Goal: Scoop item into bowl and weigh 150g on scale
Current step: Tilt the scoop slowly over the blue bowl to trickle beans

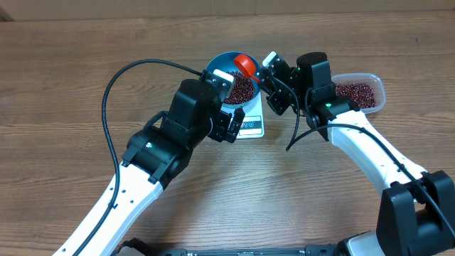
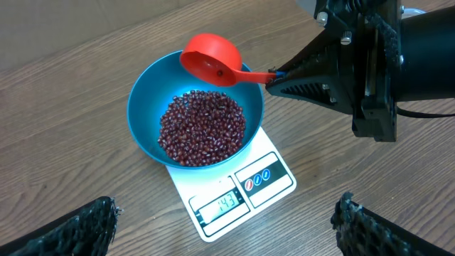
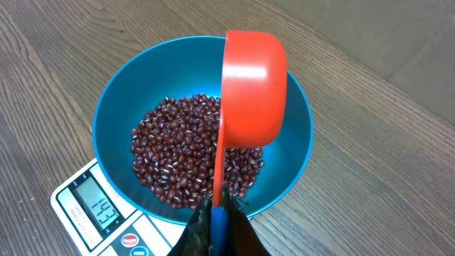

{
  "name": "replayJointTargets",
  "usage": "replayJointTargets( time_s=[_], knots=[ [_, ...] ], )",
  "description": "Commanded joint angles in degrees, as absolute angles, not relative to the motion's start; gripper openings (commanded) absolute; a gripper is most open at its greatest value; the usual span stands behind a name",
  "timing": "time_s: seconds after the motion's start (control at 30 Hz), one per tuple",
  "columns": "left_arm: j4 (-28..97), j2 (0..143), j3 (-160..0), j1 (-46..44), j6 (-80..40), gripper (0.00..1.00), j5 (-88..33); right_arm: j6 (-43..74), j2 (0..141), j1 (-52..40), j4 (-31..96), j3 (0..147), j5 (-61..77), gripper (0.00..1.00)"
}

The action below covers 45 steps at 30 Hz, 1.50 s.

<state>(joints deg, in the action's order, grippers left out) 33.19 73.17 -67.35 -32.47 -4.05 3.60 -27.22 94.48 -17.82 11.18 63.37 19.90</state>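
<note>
The blue bowl (image 3: 114,99) stands on the white scale (image 2: 266,174), whose display reads 143. Dark red-brown beans (image 3: 174,149) cover the bowl's bottom. My right gripper (image 3: 219,213) is shut on the blue-tipped handle of a red scoop (image 3: 254,85). The scoop is tipped on its side over the bowl's far rim, its cup looking empty in the left wrist view. My left gripper (image 2: 224,235) hangs open above the scale's left edge, holding nothing, its fingertips (image 2: 85,227) wide apart.
A clear plastic tub (image 1: 377,82) holding more beans (image 1: 355,92) sits at the right, behind the right arm. A black cable (image 1: 114,85) loops over the table left of the left arm. Bare wooden tabletop lies all around.
</note>
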Motion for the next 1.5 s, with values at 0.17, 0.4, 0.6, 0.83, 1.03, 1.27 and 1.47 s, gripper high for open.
replayJointTargets(
  time_s=[0.17, 0.4, 0.6, 0.83, 1.03, 1.27, 1.47],
  knots=[
    [33.1, 73.5, -68.7, -32.2, -3.4, 0.99, 2.9, -27.5, 94.7, -17.9, 10.9, 63.7, 19.5, 0.04],
    [33.1, 73.5, -68.7, -32.2, -3.4, 1.00, 2.9, -27.5, 94.7, -17.9, 10.9, 63.7, 19.5, 0.04],
    [33.1, 73.5, -68.7, -32.2, -3.4, 0.99, 2.9, -27.6, 94.7, -17.9, 10.8, 63.7, 19.5, 0.04],
    [33.1, 73.5, -68.7, -32.2, -3.4, 0.99, 2.9, -32.1, 94.7, -17.9, 10.8, 63.7, 19.6, 0.04],
    [33.1, 73.5, -68.7, -32.2, -3.4, 1.00, 2.9, -36.9, 94.7, -17.9, 10.5, 63.7, 19.5, 0.04],
    [33.1, 73.5, -68.7, -32.2, -3.4, 0.99, 2.9, -36.9, 93.4, -17.9, 9.5, 63.8, 19.5, 0.04],
    [33.1, 73.5, -68.7, -32.2, -3.4, 1.00, 2.9, -36.4, 92.8, -17.9, 9.5, 63.8, 19.5, 0.04]
  ],
)
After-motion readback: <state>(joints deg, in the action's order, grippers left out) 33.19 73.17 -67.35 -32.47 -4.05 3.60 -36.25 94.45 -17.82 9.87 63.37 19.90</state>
